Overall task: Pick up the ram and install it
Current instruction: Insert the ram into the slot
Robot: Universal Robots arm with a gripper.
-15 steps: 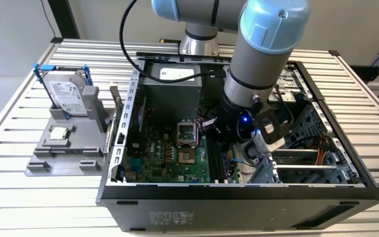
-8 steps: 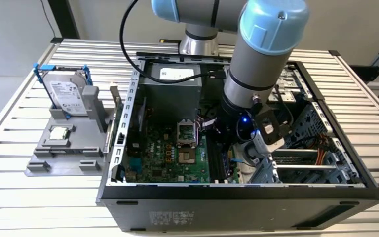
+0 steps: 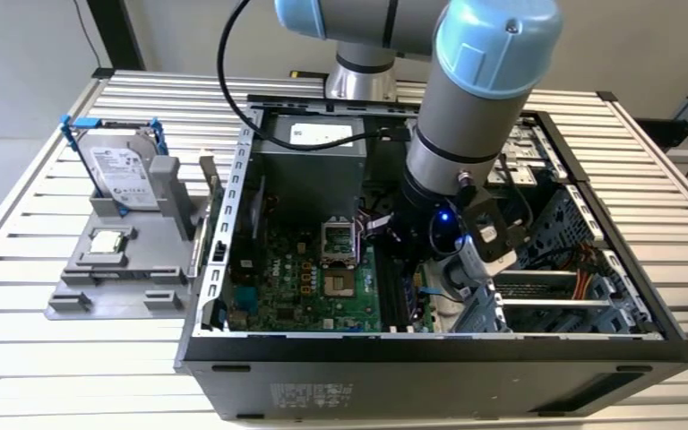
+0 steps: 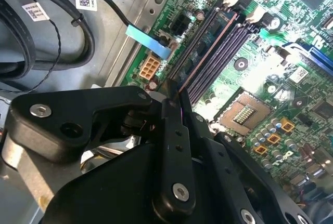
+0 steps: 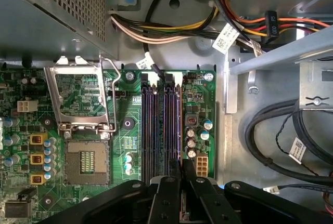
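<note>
Slatted aluminium tabletop (image 3: 33, 358) carries the open computer case (image 3: 440, 358). Inside, the gripper (image 5: 174, 174) pinches the ram (image 4: 208, 50) edge-on above the motherboard's memory slots (image 5: 161, 125); any misalignment risks jamming against the slot walls.

From my first wrist view I look straight down on the green motherboard (image 5: 195, 96) inside the PC case. My gripper (image 5: 181, 174) is at the near edge of the pic, black fingers (image 5: 167, 198) drawn close together, and between them I see a thin dark edge; I think it is the ram (image 5: 180, 168), but it is hard to be sure. It stands right over the end of the purple memory slots (image 5: 160, 125), approx. in line with them. The CPU socket (image 5: 86, 161) is open, its metal frame (image 5: 80, 96) flipped up beside it. Yellow, orange and black cables (image 5: 171, 29) run above the board, and thick black cables (image 5: 270, 130) lie beyond the metal wall (image 5: 229, 86).
</note>
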